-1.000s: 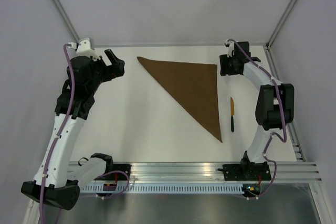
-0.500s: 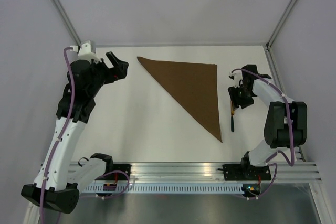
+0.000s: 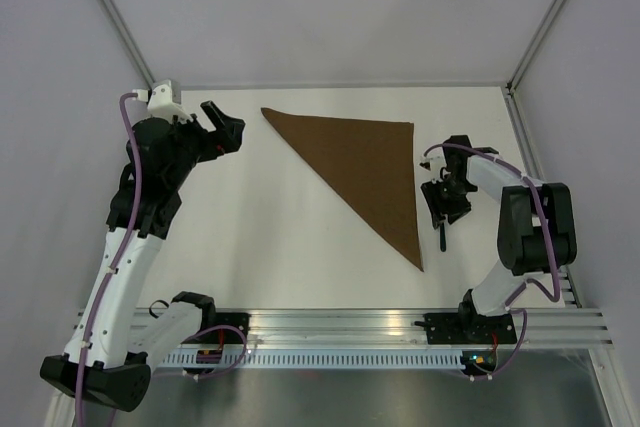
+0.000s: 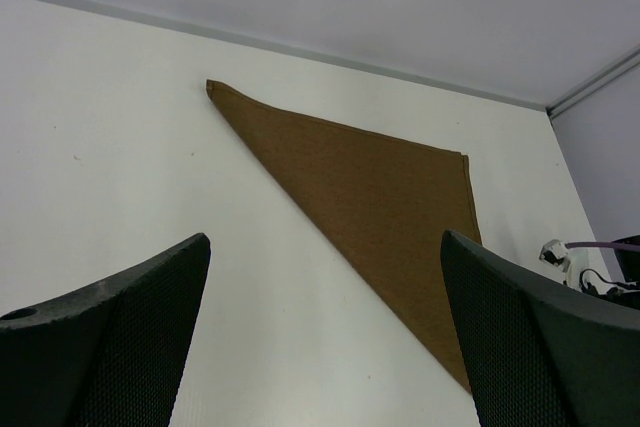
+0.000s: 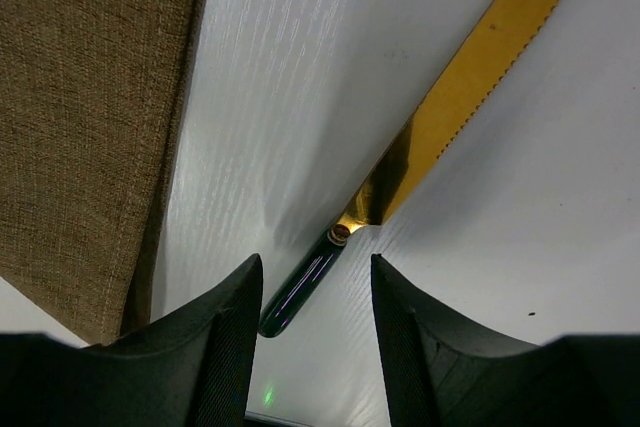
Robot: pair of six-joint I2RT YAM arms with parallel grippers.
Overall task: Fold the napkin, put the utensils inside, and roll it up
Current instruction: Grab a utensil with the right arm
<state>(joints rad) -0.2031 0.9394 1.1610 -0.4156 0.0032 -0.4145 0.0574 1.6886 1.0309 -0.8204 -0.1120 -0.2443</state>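
Note:
The dark-brown napkin point(image 3: 365, 162) lies folded into a triangle at the table's far middle; it also shows in the left wrist view point(image 4: 370, 187) and the right wrist view point(image 5: 80, 117). The knife lies just right of the napkin, only its dark handle point(image 3: 441, 237) showing from above. In the right wrist view its gold blade point(image 5: 470, 97) and dark handle point(image 5: 300, 292) lie flat on the table. My right gripper point(image 3: 443, 199) is open and low over the knife, its jaws point(image 5: 313, 275) on either side of the handle. My left gripper point(image 3: 222, 125) is open and empty, raised at the far left point(image 4: 325, 247).
White tabletop with grey walls on three sides. A metal rail point(image 3: 400, 327) runs along the near edge by the arm bases. The napkin's long edge runs diagonally from far left to near right.
My right gripper has moved from the napkin's far right corner toward me and come down over the knife. The left arm has barely shifted. Napkin and knife lie where they were.

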